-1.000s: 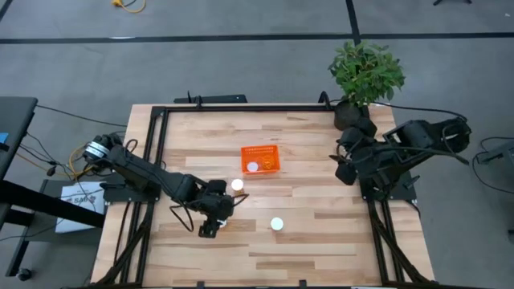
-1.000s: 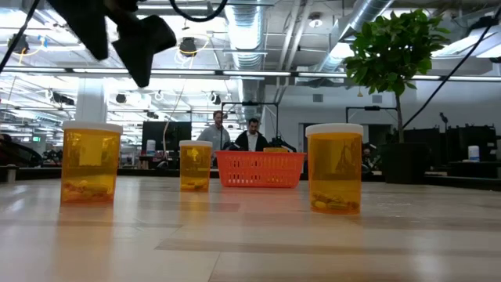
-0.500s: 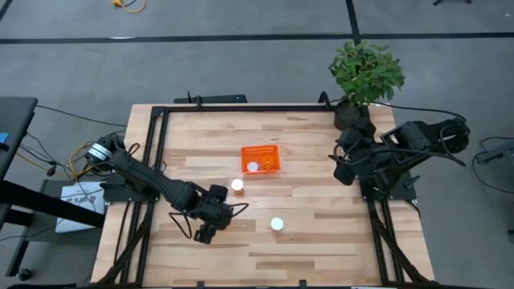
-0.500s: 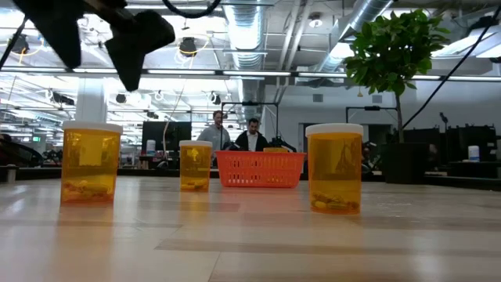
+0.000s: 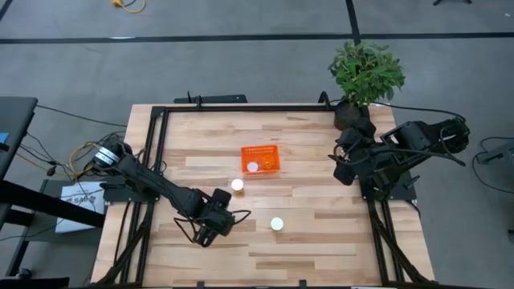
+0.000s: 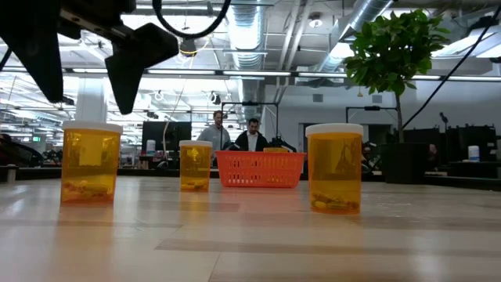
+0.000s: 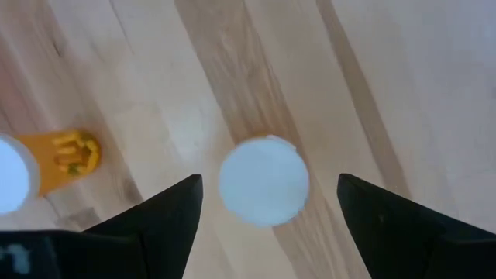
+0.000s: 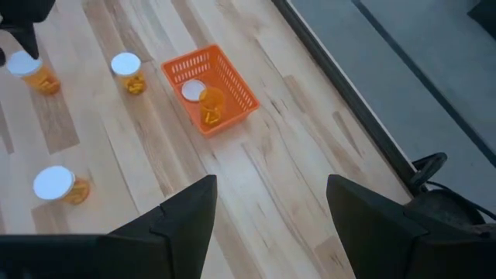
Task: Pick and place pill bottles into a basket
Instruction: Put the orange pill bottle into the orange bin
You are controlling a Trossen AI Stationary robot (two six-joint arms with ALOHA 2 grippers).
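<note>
1 of 4 done: one pill bottle [image 8: 203, 97] lies inside the basket [image 5: 260, 159] mid-tabletop [image 5: 321, 241], three remain out on the wood, near side of it. Left gripper [image 7: 263, 203] hangs over the leftmost bottle [image 7: 263, 180], jaws wide, straddling its cap, no contact visible. Right gripper [image 8: 267, 203] waits at the right edge, jaws wide, empty.

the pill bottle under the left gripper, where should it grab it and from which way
Grip the pill bottle across its round white cap, coming straight down. It stands upright, and the left gripper hangs open above it with a finger on each side and bare table around.
</note>
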